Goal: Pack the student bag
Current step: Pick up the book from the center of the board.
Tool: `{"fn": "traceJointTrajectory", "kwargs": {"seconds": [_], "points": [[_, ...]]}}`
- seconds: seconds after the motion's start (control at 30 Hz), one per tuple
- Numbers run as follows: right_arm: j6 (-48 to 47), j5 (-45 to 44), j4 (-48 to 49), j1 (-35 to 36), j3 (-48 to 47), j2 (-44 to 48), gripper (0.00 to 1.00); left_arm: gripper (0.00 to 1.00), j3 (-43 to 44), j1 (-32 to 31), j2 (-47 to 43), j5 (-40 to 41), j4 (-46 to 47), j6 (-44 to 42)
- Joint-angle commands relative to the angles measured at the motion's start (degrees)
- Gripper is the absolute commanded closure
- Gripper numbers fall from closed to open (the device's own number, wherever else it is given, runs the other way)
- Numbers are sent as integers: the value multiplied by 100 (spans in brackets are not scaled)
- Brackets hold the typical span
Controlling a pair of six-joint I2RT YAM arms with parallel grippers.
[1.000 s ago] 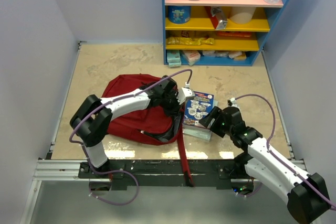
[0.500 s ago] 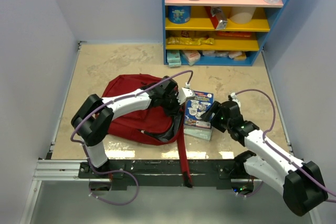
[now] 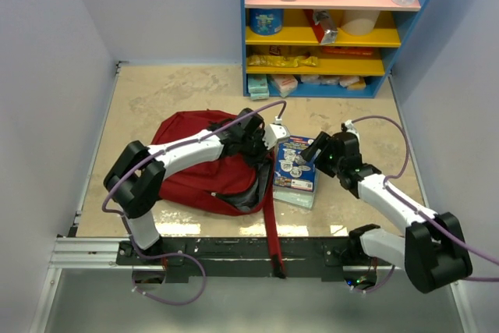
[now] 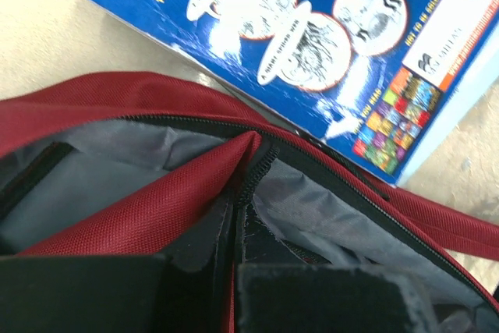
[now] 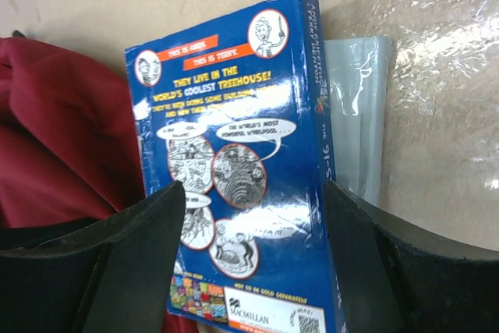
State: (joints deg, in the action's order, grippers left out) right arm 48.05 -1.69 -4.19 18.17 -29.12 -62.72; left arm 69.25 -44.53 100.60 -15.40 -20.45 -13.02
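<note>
Looking down from the top camera, I see the student bag (image 3: pixel 195 181) lying flat on the table (image 3: pixel 156 91), left of centre. Its long axis runs roughly left to right and its open mouth points right. Its red strap (image 3: pixel 272 232) trails to the near edge. The left gripper (image 3: pixel 263 140) sits at the mouth. The right gripper (image 3: pixel 316 154) is at a blue book (image 3: pixel 294 168), which is stacked on 1 pale book (image 3: pixel 302 197) just beside the bag.

From the left wrist, the fingers (image 4: pixel 78 294) are clenched on a fold of the bag's red rim. Grey lining (image 4: pixel 335 208) shows inside.

From the right wrist, the 2 fingers (image 5: pixel 117 263) are spread wide, straddling the blue book.
</note>
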Motion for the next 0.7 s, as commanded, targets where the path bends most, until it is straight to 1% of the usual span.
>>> {"fn": "traceJointTrajectory", "kwargs": {"seconds": [0.0,0.2,0.27,0.37,0.4,0.47,0.57,0.67], "points": [[-279,397,717,-156,-199,-407,27,100,431,68,249,143,419,18],[-288,634,1042,-200,-50,-732,27,100,387,59,311,116,489,27],[-253,775,1323,-209,81,-847,28,100,361,68,338,90,515,53],[-165,1135,1666,-209,249,-1137,29,100,370,50,373,55,550,89],[-86,1406,1797,-218,310,-1207,30,100,370,59,399,54,577,97],[11,1671,2219,-200,495,-1330,31,100,413,50,434,46,568,132],[230,2119,2615,-200,671,-1278,32,100,431,6,470,54,559,133],[598,2576,3019,-209,847,-972,32,100,457,-20,531,54,533,141]]}}
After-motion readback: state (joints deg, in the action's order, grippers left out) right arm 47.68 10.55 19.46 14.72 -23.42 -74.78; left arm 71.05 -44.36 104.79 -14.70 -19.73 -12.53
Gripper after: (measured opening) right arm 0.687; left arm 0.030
